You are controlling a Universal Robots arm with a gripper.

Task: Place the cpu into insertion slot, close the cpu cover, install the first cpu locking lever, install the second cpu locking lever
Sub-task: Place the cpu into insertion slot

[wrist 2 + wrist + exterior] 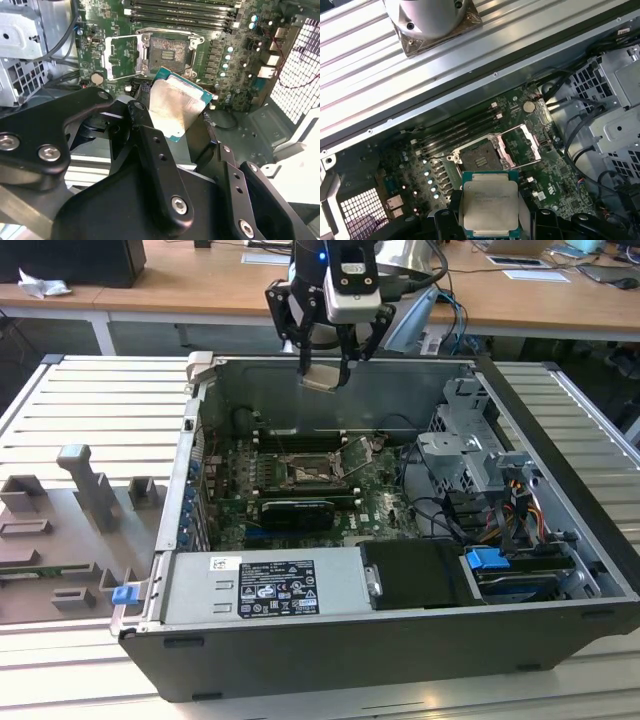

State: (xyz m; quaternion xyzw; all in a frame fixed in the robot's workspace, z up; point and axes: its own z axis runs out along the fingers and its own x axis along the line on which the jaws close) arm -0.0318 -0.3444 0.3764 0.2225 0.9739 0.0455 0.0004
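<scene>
The gripper (322,372) is clenched on the cpu (320,379), holding it by two opposite edges. It hangs high above the insertion slot (303,473), about level with the top rim of the open computer case (330,650). In the first wrist view the cpu (489,206) shows its pale metal face, well apart from the insertion slot (481,161). The slot's dark centre lies bare. The cpu cover (522,145) is swung open just beside the slot.

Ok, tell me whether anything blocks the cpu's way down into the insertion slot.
Nothing visible does. The end effector holds the cpu above the open case; the cpu cover is swung open beside the insertion slot, whose dark centre lies bare.
</scene>
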